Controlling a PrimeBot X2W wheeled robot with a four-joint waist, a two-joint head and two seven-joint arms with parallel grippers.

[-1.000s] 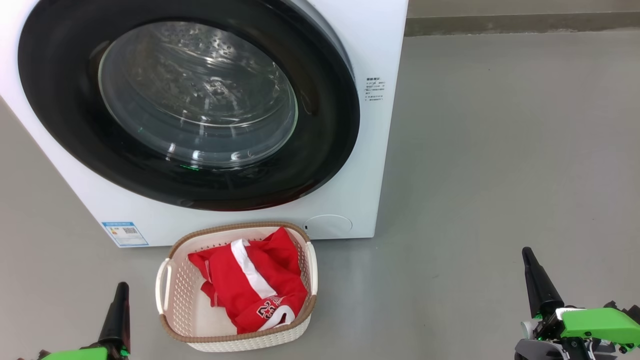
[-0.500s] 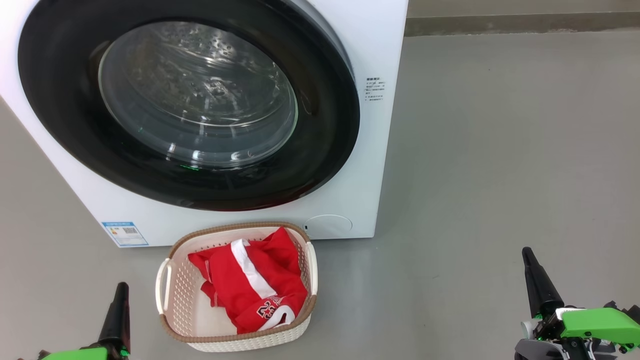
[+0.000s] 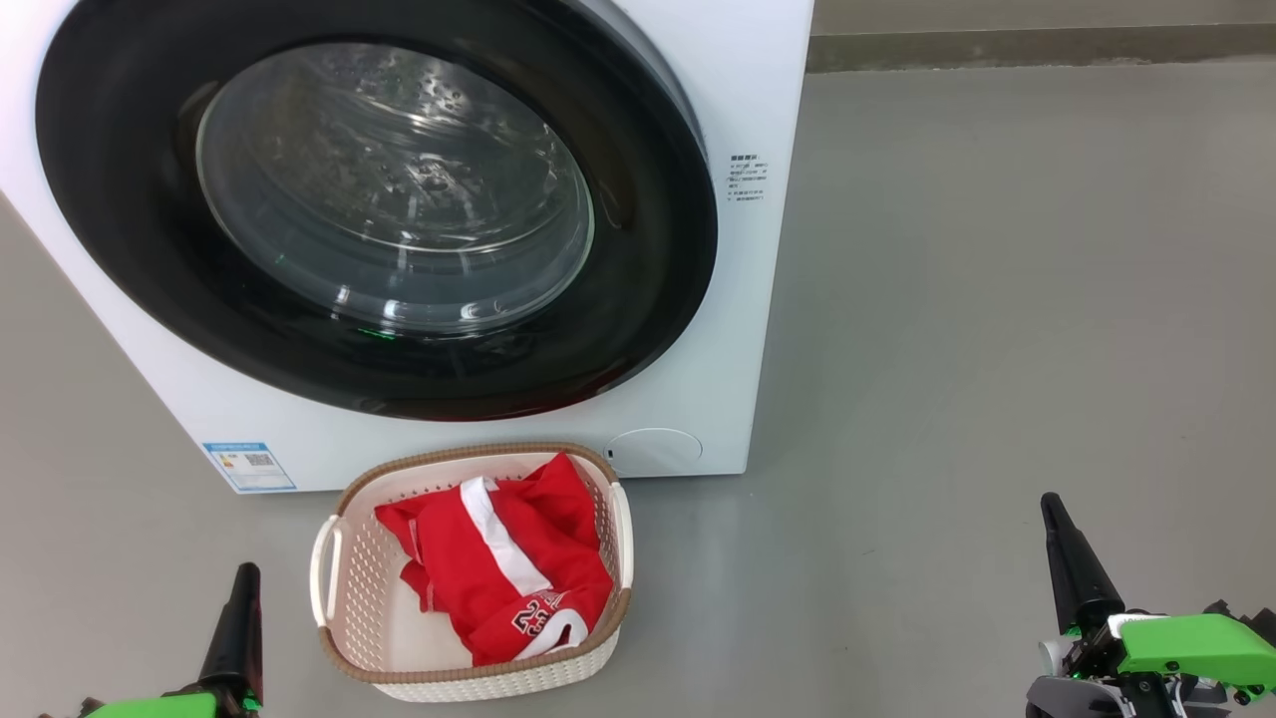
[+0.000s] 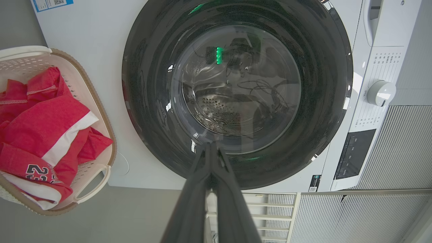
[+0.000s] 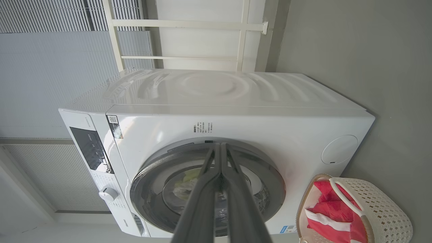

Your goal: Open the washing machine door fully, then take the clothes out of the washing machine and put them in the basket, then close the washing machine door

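Left gripper [image 3: 243, 576], fingers pressed together and holding nothing, sits near the basket [image 3: 469, 451] at its 8 o'clock. Right gripper [image 3: 1050, 507], likewise closed and empty, is well apart at the basket's 3 o'clock. The red clothes [image 3: 498, 573], numbered 23, lie bunched inside the basket. It stands on the grey floor [image 3: 997, 299] at 6 o'clock of the washing machine door [image 3: 120, 199], which sits closed against the washing machine [image 3: 758, 80].
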